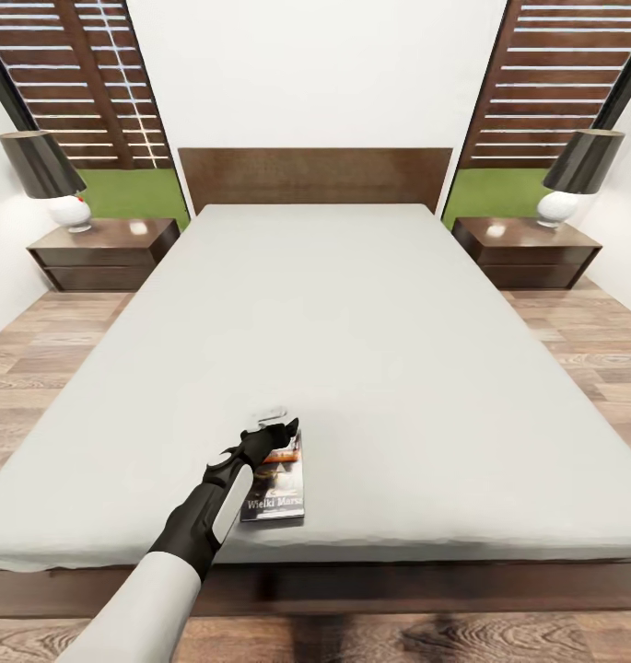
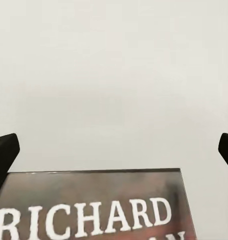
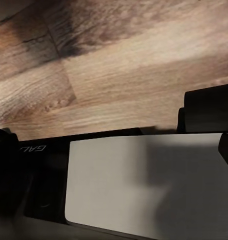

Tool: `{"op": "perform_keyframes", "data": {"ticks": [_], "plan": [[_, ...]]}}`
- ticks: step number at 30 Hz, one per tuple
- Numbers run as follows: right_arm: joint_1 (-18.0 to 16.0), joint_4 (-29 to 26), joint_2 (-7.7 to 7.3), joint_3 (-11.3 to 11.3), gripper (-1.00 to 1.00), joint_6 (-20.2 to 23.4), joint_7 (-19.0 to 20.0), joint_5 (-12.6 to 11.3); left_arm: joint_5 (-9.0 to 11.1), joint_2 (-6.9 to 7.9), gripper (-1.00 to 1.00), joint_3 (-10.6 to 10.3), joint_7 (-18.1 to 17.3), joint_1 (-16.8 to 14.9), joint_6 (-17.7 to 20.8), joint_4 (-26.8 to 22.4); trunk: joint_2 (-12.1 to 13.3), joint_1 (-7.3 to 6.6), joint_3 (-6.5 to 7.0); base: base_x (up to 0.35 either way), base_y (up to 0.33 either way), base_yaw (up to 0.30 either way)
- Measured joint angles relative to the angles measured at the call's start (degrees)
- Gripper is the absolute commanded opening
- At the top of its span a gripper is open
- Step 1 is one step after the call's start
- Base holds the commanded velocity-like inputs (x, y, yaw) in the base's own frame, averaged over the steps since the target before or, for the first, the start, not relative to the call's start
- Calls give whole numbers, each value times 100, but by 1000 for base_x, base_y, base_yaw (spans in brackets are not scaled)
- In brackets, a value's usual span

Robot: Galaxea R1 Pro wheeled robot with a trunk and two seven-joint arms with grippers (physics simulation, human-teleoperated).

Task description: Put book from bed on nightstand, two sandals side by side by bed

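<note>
The book (image 1: 276, 493) lay flat on the bed (image 1: 370, 350), near its foot edge and a little left of centre, cover up with white lettering showing. Your left gripper (image 1: 276, 431) was reaching over the book's far end, right above it; whether it touched the cover I could not tell. In the left wrist view the book (image 2: 94, 210) sat low between the two dark fingertips (image 2: 4, 152), which stood wide apart at either side of the picture with pale mattress (image 2: 114, 75) beyond them, so the jaws were spread and held nothing.

Further out, a nightstand (image 1: 103, 250) stood on each side of the headboard (image 1: 315, 177), each carrying a lamp (image 1: 48, 175) with a dark shade; the other nightstand (image 1: 527, 249) was at the right. Your right wrist view looked down on wood plank floor (image 3: 119, 65) and part of the robot's own body (image 3: 144, 185). I could not tell how your right gripper stood.
</note>
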Motion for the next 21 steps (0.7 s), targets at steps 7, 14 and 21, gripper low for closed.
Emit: {"op": "perform_keyframes", "data": {"ticks": [7, 14, 21], "plan": [[1, 0, -3, 0, 100, 0, 0, 0, -3, 0, 100, -5, 2, -3, 1, 6, 0, 0, 0, 0, 0, 0], [1, 0, 0, 0, 100, 1, 0, 0, 0, 0, 100, -7, 1, 0, 2, 1, 0, 1, 0, -33, 0, 0], [1, 0, -2, 0, 100, -3, 0, 0, 3, 0, 100, -8, 0, -3, 1, 4, 0, 0, 0, -63, 0, 0]]}}
